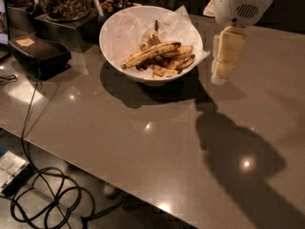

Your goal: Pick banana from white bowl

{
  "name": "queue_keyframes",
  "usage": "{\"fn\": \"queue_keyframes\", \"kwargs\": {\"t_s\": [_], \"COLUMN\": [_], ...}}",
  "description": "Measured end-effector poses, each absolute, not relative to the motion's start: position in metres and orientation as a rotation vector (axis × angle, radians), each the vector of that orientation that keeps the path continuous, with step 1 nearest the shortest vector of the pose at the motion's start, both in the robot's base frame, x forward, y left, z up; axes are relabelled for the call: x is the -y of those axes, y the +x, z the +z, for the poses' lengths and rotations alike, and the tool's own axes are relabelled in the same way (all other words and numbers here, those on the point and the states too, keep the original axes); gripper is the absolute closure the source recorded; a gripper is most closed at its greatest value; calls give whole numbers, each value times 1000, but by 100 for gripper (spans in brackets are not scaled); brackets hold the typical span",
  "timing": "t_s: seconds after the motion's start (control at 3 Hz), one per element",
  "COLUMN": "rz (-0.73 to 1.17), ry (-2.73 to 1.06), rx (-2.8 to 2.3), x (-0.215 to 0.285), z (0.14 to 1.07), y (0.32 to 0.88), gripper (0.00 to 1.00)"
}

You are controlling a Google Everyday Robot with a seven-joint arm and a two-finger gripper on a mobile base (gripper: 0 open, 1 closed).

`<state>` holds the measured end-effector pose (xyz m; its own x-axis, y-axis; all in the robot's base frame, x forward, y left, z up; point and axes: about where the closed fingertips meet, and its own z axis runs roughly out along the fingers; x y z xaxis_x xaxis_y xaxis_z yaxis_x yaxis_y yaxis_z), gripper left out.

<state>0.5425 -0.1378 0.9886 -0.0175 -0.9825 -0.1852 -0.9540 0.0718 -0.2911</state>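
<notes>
The white bowl [124,51], lined with crinkled white paper, stands at the back middle of the grey table. The long, curved, brown-streaked yellow banana [150,54] lies across the top of several shorter, darker bananas [174,63] inside it. My gripper [223,70] hangs down from the white arm just right of the bowl's rim, above the table surface and beside the paper corner. It holds nothing that shows.
A dark box [38,51] with a cable sits at the left. Containers of nuts or snacks [64,1] stand behind it. The table's front edge runs diagonally, with cables [43,194] on the floor below.
</notes>
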Motion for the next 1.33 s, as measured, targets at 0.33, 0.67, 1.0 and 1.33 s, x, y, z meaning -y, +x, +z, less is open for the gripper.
{"fn": "queue_keyframes", "kwargs": {"t_s": [0.33,0.67,1.0,1.33], "rz": [-131,-136,-143,-130], "ry": [-1915,-1990,-1974,-1975], "rx": [-1982,-1933,-1917,-1890], "x": [127,101,98,83], "z": [995,1000,1003,1001], "y": [558,602,605,621], "gripper": [0,0,0,0]}}
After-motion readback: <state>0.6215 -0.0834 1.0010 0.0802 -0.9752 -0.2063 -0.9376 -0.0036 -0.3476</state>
